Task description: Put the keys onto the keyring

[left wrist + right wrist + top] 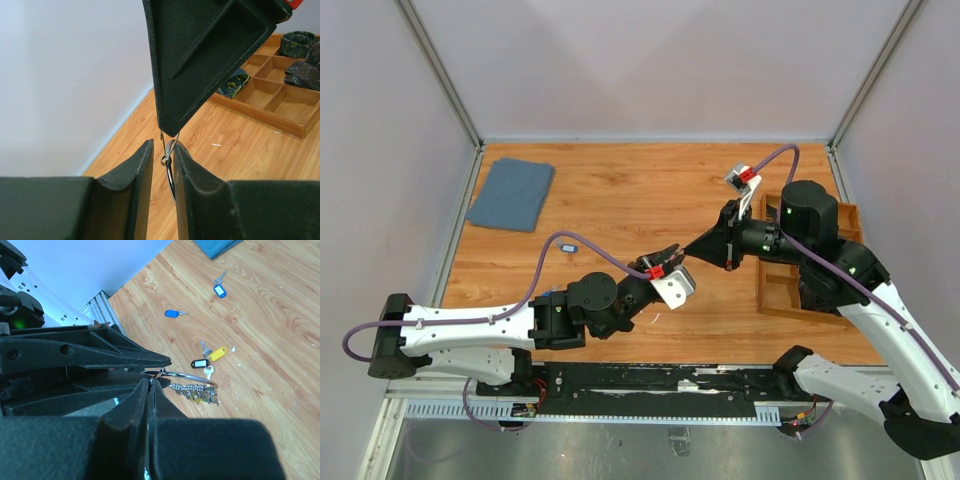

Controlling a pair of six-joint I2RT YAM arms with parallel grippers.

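The right gripper (pixel 149 384) was clamped on the keyring (pixel 195 375), with threaded keys (pixel 194 390) hanging from it. The left gripper (pixel 164 152) stood narrowly parted around the same wire. Just beyond the keyring lay loose keys (pixel 212 356), and farther off a blue-tagged key (pixel 171 314). This looked like a handover between threadings; the next move called for closing the left gripper on the keyring and opening the right.

1. Your keyring (pixel 192 374), a thin silver loop, hung in mid-air with several small keys (pixel 197 392) strung on it.
2. Loose keys (pixel 219 290) lay on the table (pixel 270 330): two blue-tagged, one yellow-tagged, one black-tagged.
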